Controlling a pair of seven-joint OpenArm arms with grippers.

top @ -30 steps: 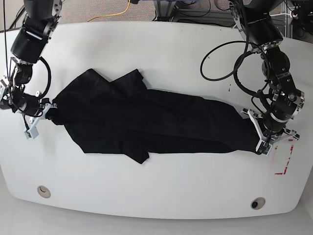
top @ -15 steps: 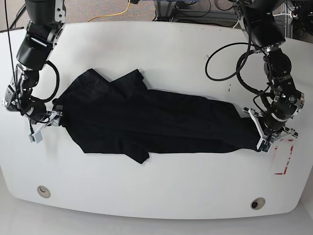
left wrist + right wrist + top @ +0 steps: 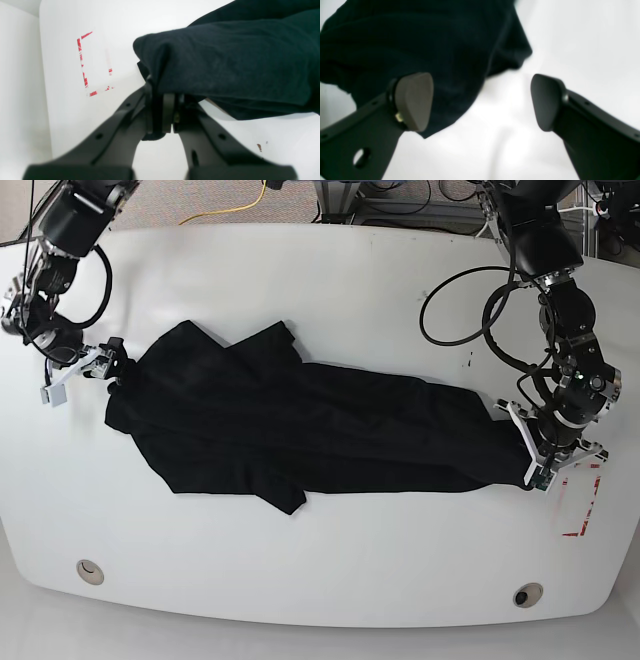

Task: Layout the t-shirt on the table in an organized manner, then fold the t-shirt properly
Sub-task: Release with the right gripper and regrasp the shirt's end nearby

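The black t-shirt (image 3: 310,425) lies stretched out sideways across the white table (image 3: 330,280). My left gripper (image 3: 538,478) is shut on the shirt's right end; the left wrist view shows its jaws (image 3: 162,105) pinched on a fold of the fabric (image 3: 237,62) well above the table. My right gripper (image 3: 88,372) is open at the shirt's far left corner. In the right wrist view one fingertip (image 3: 412,100) lies over the fabric (image 3: 420,37), the other over bare table, and the gripper (image 3: 480,102) holds nothing.
A red tape outline (image 3: 585,510) is on the table just right of my left gripper; it also shows in the left wrist view (image 3: 85,65). Two grommet holes (image 3: 90,570) (image 3: 527,594) sit near the front edge. Cables (image 3: 460,310) hang from the left arm.
My right gripper has let go of the shirt's left corner and moved toward the far side of the table, now open. The left gripper has stayed shut on the right end.
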